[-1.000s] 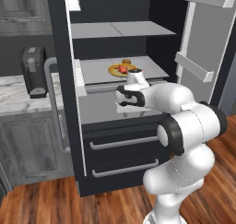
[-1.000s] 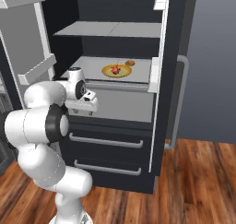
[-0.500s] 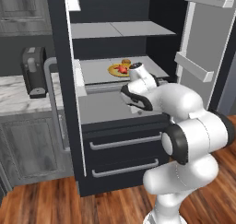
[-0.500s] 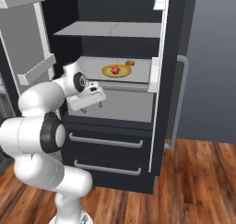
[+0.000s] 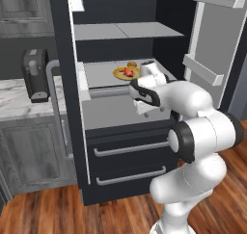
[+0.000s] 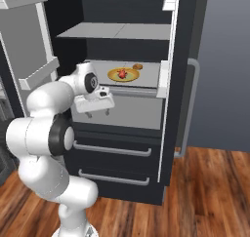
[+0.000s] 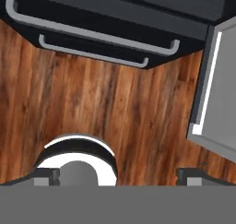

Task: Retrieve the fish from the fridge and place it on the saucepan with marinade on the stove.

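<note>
The black fridge (image 5: 130, 151) stands open, its light grey shelves and two drawers showing. The fish (image 5: 127, 72), a small red-orange lump, lies on a yellow-rimmed plate (image 6: 113, 76) near the centre of the middle shelf. My gripper (image 6: 97, 113) hangs in front of that shelf's front edge, nearer than the fish (image 6: 122, 74) and a little lower, fingers pointing down. In the hand view the gripper (image 7: 119, 176) is open over the wooden floor, nothing between the fingertips (image 7: 46, 176). The saucepan with marinade and the stove are out of view.
A tiny brown round item (image 5: 131, 64) sits behind the plate. Fridge doors stand open on both sides (image 5: 212, 59) (image 5: 62, 84). The drawer handles (image 7: 92, 34) lie below the hand. A marble counter (image 5: 19, 96) with a dark appliance (image 5: 34, 74) is to the left.
The arm has lifted and folded in closer to the fridge, carrying the hand slightly nearer the middle shelf. The jaws have stayed open. The fish has not moved.
</note>
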{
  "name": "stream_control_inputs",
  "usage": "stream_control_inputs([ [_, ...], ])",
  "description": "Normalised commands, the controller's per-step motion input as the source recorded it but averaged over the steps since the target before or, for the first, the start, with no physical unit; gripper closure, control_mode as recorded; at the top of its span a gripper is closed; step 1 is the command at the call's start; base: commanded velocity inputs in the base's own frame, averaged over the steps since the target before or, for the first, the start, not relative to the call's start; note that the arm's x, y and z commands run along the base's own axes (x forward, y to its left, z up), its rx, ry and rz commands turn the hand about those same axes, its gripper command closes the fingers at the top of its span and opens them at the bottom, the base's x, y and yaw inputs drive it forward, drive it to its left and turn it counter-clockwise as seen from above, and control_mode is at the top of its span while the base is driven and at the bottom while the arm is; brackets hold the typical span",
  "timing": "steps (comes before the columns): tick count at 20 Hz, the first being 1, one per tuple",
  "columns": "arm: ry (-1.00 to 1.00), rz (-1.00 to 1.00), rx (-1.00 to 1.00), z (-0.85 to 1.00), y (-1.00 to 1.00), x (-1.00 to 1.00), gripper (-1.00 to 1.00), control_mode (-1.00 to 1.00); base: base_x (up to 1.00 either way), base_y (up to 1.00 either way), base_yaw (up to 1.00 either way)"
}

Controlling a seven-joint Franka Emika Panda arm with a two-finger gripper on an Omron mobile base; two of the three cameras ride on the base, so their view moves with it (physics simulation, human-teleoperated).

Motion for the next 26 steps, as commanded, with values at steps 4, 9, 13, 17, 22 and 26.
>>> stream_control_inputs([
  [4, -0.07, -0.25, 0.03, 0.07, 0.36, -0.02, -1.00, -1.00, 0.00, 0.00, 0.00],
  [9, -0.13, -0.12, 0.00, 0.00, 0.03, -0.40, -1.00, -1.00, 0.00, 0.00, 0.00],
  [13, -0.05, -0.05, 0.01, 0.00, -0.13, -0.14, -1.00, -1.00, 0.00, 0.00, 0.00],
  [17, -0.11, -0.03, 0.00, 0.00, -0.10, -0.46, -1.00, -1.00, 0.00, 0.00, 0.00],
  [22, -0.28, -0.01, 0.00, 0.04, -0.14, -0.60, -1.00, -1.00, 0.00, 0.00, 0.00],
  [26, -0.23, 0.00, 0.00, 0.12, -0.14, -0.29, -1.00, -1.00, 0.00, 0.00, 0.00],
])
